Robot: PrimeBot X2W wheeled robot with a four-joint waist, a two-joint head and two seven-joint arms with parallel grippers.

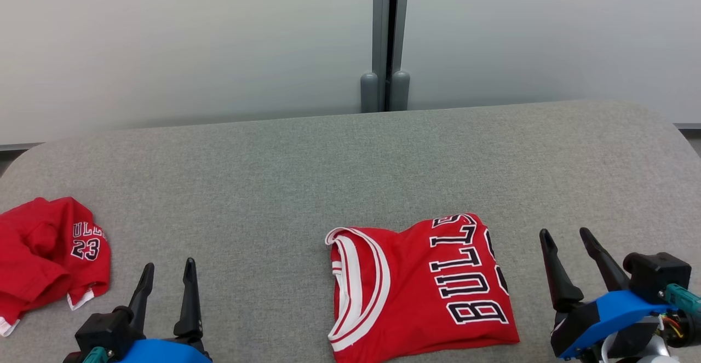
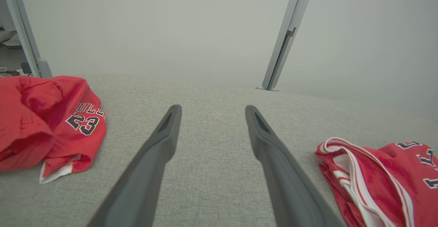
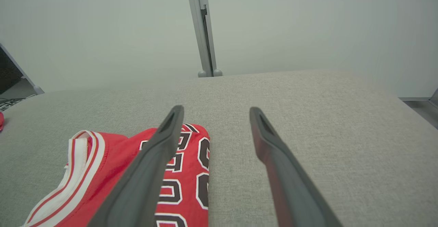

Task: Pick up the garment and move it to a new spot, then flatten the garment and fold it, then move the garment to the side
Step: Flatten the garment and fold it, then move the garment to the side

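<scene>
Folded red jersey with white-trimmed collar (image 1: pixel 421 292), lying flat and loose on the grey fabric table (image 1: pixel 350 166), fold apparently complete: right gripper (image 1: pixel 564 232) just beside it, left gripper (image 1: pixel 168 264) farther off, both with fingers apart, holding nothing.

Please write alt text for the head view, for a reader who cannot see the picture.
A folded red Bulls jersey lies on a grey fabric table, nearer the open right gripper than the open left gripper; neither touches it. A second, crumpled red jersey lies at the table's left edge.
</scene>
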